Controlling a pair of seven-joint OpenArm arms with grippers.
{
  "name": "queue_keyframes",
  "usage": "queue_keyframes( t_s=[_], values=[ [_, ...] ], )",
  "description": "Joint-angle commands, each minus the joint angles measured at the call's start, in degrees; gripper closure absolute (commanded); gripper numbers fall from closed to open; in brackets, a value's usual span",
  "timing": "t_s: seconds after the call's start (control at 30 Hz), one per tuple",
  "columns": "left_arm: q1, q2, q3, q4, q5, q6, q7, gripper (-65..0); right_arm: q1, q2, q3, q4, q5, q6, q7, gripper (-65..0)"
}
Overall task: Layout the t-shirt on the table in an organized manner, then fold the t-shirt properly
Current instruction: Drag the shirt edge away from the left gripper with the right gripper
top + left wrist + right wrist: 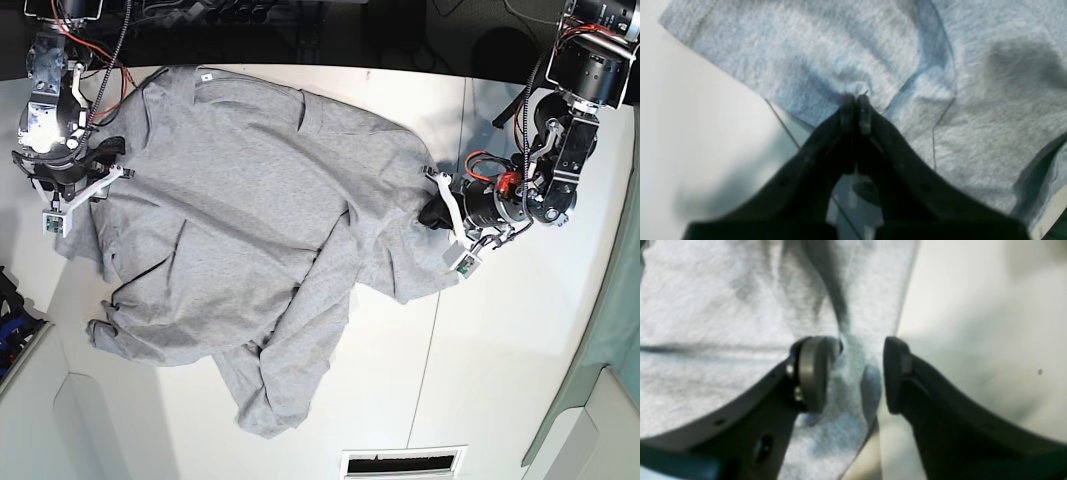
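A light heather-grey short-sleeved cotton t-shirt (250, 240) lies spread but rumpled across a large white smooth worktop (400, 400). In the base view the shirt covers the upper left and middle of the worktop, with its neck toward the far edge. One part trails down toward the near edge in a loose point, and creases run diagonally through the middle. A thin dark seam line crosses the worktop near the shirt's right side.

The left gripper (440, 212), black with white fittings, sits at the shirt's right edge in the base view. The left wrist view shows its jaws pressed together on a small pinch of grey fabric (856, 95), which puckers around the tips. Folded layers of the shirt lie just beyond the pinch.

The right gripper (85, 185) is at the shirt's left edge in the base view. In the right wrist view its jaws stand apart (857, 373), straddling the border of the shirt. One fingertip (811, 373) lies over the grey fabric and the other is over bare white worktop. A strip of the shirt's edge runs between them. Whether either fingertip touches the fabric cannot be told.
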Motion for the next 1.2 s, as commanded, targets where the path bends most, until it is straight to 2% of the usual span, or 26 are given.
queue_keyframes(
  t_s=[0.0,0.2,0.4,0.7,0.73,0.87,0.97,1.17],
  values=[
    [-0.13,-0.63,0.04,-0.87,2.43,1.14,2.58,0.0,0.72,1.01,0.48,0.85,0.02,-0.46,0.37,-25.0],
    [-0.11,-0.63,0.04,-3.13,3.48,1.14,2.58,0.0,-0.22,0.96,0.85,0.85,0.04,-0.42,-1.14,-25.0],
    [-0.15,-0.61,0.04,-3.3,3.45,2.64,2.54,0.0,-4.35,0.96,0.85,0.85,0.55,-0.42,-0.48,-25.0],
    [-0.28,-0.61,0.04,-3.32,3.48,2.62,2.58,0.0,-6.25,0.96,2.49,0.85,1.57,-0.44,0.7,-25.0],
    [-0.28,-0.61,0.04,-3.32,3.48,2.62,2.58,0.0,-6.25,0.96,3.04,0.85,1.62,-0.44,0.7,-24.5],
    [-0.28,-0.61,0.04,-3.32,3.48,2.64,2.58,0.0,-6.27,0.96,6.05,0.85,3.96,-0.42,0.68,-16.0],
    [-0.28,-0.61,0.04,-3.32,3.48,2.62,2.58,0.0,-6.27,0.96,8.63,0.85,5.03,-0.39,0.66,-12.7],
    [-0.28,-0.61,0.04,-3.32,3.48,2.64,2.58,0.0,-6.27,0.98,12.07,0.85,5.03,-0.13,0.48,-11.0]
  ],
)
